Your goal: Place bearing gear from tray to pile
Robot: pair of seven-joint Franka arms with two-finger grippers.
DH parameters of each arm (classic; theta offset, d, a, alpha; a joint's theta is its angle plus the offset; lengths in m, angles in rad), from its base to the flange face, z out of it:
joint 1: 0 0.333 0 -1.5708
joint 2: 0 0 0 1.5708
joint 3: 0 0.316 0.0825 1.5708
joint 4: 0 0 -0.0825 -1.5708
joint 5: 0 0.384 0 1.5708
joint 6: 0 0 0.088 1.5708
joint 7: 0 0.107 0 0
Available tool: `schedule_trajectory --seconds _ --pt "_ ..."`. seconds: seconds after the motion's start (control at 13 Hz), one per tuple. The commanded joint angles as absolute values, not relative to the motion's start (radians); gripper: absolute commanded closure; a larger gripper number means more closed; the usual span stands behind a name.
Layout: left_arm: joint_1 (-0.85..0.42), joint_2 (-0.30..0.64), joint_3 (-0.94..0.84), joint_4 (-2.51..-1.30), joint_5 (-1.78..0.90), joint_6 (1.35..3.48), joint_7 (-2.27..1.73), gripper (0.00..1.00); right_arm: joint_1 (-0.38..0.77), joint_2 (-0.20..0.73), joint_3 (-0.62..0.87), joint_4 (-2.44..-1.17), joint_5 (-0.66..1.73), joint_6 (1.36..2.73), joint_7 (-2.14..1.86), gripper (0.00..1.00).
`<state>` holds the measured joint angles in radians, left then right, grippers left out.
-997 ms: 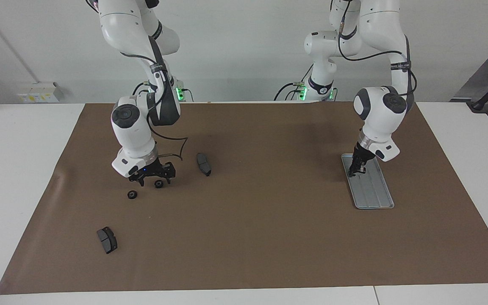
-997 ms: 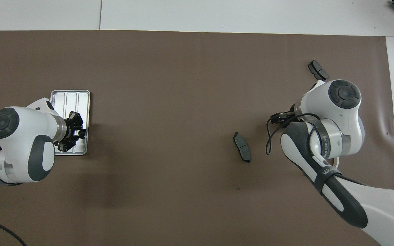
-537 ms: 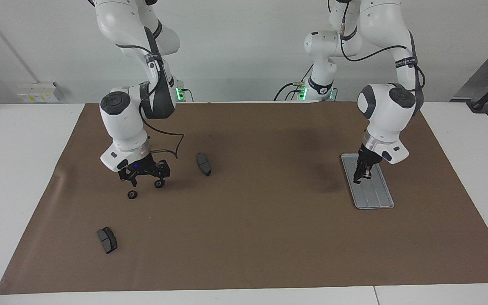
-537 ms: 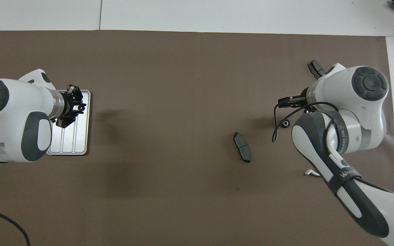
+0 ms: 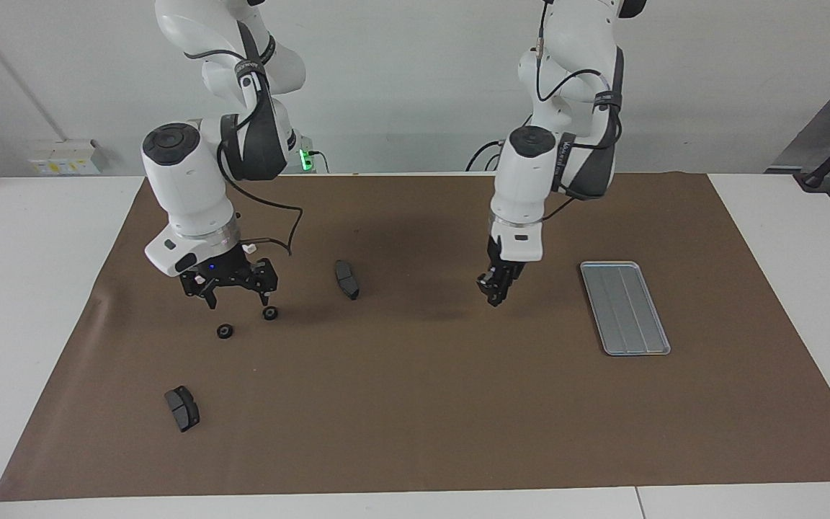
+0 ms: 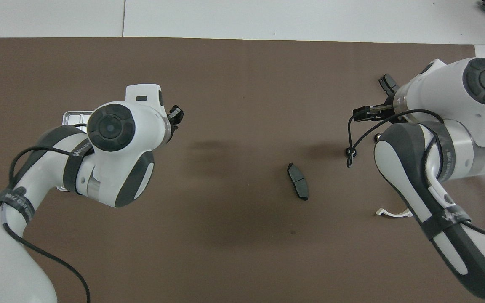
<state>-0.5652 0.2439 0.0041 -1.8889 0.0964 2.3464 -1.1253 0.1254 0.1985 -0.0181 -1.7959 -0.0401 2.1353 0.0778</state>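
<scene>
Brown mat (image 5: 415,404) on a white table (image 5: 19,288), with a white wall and a socket box (image 5: 65,157) at the robots' end. Nearest the robots, at the right arm's end, lies a white bracket (image 6: 394,213). Next comes a dark pad (image 5: 346,279), long axis running roughly near to far.

Left gripper (image 5: 494,297) hangs over bare mat between that pad and the tray (image 5: 624,308). Its jaws are closed; can't tell if anything is pinched.

The tray is at the left arm's end, flat, long axis near to far and slightly slanted.

Right gripper (image 5: 237,297) has its jaws spread wide and holds nothing, high above the mat near a small black gear (image 5: 269,313). The second gear (image 5: 225,331) sits slightly farther out, apart from the first. Both are round, so there's no long axis to read. The farthest thing is the second pad (image 5: 182,408).
</scene>
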Motion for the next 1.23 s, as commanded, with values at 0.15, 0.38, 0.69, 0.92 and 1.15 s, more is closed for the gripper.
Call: schedule_trajectory --seconds 0.15,0.38,0.69,0.92,1.15 --pt "-0.663 0.417 0.002 -1.701 0.118 2.301 -0.979 0.89 0.118 0.232 -0.009 -1.779 -0.035 2.141 0.098 0.00" --pt "-0.660 0.431 -0.011 -1.700 0.107 2.299 -0.898 0.59 0.118 0.238 -0.009 -1.790 -0.035 2.161 0.100 0.00" --pt "-0.655 0.422 -0.011 -1.695 0.104 2.296 -0.868 0.00 0.133 0.239 -0.006 -1.792 -0.029 2.160 0.121 0.00" --pt "-0.536 0.316 -0.018 -1.695 0.091 2.148 -0.781 0.00 0.208 0.253 -0.005 -1.790 -0.020 2.160 0.182 0.00" --pt "-0.350 0.192 -0.005 -1.695 0.014 1.978 -0.490 0.00 0.316 0.308 -0.002 -1.755 -0.015 2.163 0.271 0.00"
